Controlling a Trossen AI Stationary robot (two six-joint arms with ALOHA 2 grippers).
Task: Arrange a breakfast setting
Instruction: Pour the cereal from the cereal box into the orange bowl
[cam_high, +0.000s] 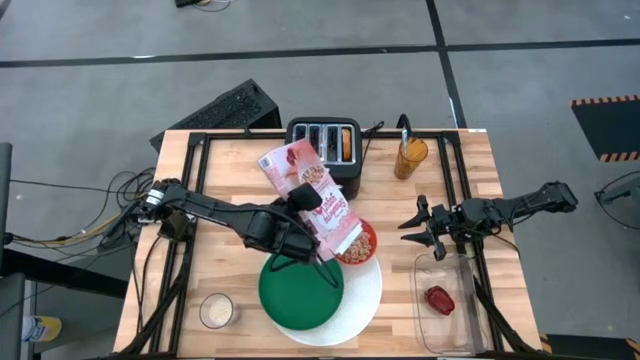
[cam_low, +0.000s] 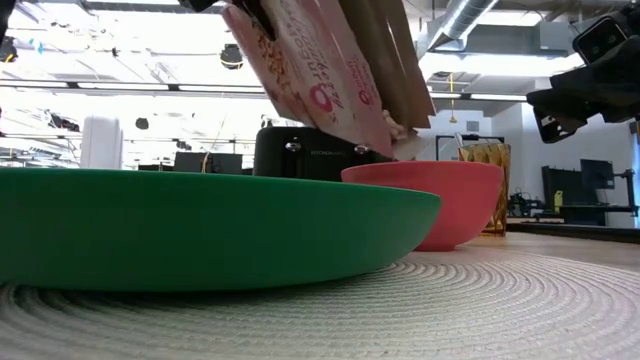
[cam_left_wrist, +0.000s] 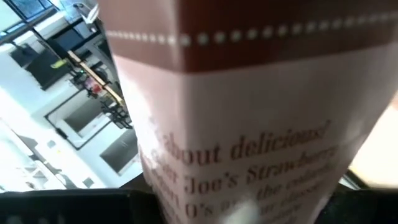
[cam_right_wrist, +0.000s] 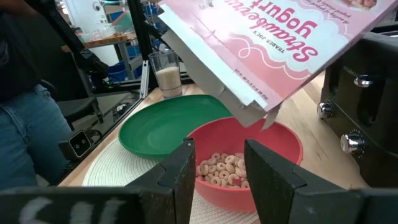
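My left gripper (cam_high: 304, 200) is shut on a pink cereal box (cam_high: 312, 195), which it holds tilted above the table. The box's open flap end (cam_right_wrist: 254, 111) points down over the red bowl (cam_right_wrist: 249, 163), and cereal rings lie in the bowl. The bowl and a green plate (cam_high: 300, 290) rest on a white round woven mat (cam_high: 366, 296). The box's printed panel (cam_left_wrist: 249, 137) fills the left wrist view. My right gripper (cam_high: 425, 232) waits open near the table's right edge, level, its fingers (cam_right_wrist: 180, 171) facing the bowl. My left gripper holds the cereal box about halfway along its length (cam_high: 316, 212), with one dark finger (cam_high: 303, 197) lying across the pink front face. The other finger is hidden behind the box. The box is lifted clear and tilted, its open end low over the red bowl.
A black four-slot toaster (cam_high: 325, 142) stands at the far edge behind the box, with an amber-tinted glass to its right. A glass of milk (cam_high: 217, 310) stands near the front left. A clear tub (cam_high: 452, 320) at the right front holds a small red item (cam_high: 438, 298).
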